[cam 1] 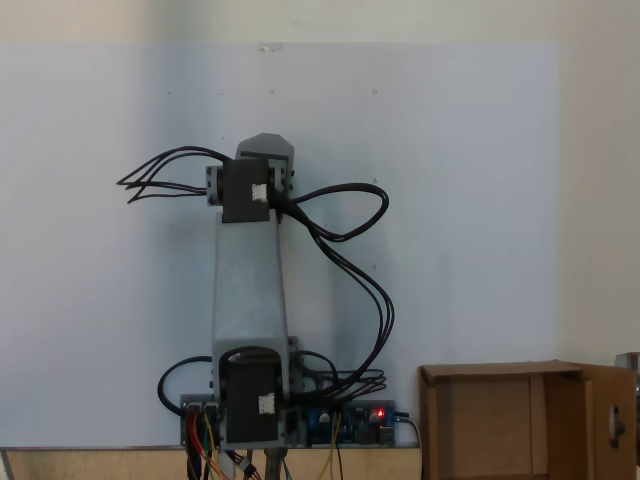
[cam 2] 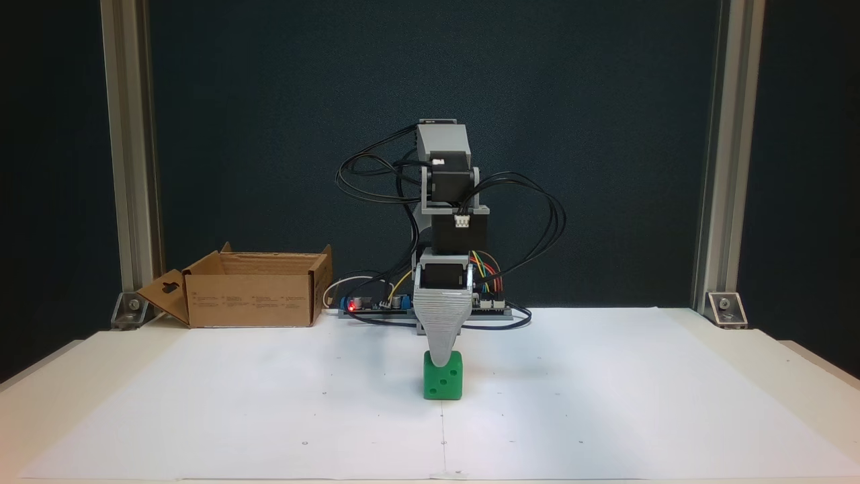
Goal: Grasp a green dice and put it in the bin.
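The green dice (cam 2: 443, 381) sits on the white sheet near the middle of the table, with dark pips on its front face. My gripper (cam 2: 441, 363) points straight down over it, and a grey ribbed finger (cam 2: 441, 323) covers the top middle of the dice. Only this one jaw shows, with the other behind it, so open or shut is unclear. The bin (cam 2: 252, 296) is a brown cardboard box with upright flaps at the back left of the table. In a fixed view from above, the bin (cam 1: 500, 420) lies at the lower right, beside the arm's base.
A controller board (cam 2: 376, 304) with a red light lies at the arm's base, with black cables (cam 2: 537, 222) looping out on both sides. Aluminium posts (cam 2: 131, 168) (cam 2: 715, 168) stand at the table's back corners. White paper (cam 2: 605, 403) covers the tabletop.
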### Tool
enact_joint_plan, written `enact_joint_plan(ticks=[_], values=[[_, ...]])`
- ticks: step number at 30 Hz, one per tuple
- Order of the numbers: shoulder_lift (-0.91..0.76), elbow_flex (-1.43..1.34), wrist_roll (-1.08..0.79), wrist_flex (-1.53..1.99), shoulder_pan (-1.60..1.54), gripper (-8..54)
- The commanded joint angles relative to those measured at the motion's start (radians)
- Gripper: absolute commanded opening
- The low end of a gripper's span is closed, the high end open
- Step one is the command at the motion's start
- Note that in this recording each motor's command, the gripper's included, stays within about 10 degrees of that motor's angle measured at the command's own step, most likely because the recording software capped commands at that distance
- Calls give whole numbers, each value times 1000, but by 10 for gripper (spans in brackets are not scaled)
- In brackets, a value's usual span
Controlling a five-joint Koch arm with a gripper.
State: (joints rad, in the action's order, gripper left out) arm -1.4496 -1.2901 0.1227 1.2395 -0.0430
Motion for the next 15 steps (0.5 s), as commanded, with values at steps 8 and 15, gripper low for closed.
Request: enact_joint_plan(ticks=[8,15], values=[[-8,15,40,-18,18,417],[3,15,40,-29,28,417]])
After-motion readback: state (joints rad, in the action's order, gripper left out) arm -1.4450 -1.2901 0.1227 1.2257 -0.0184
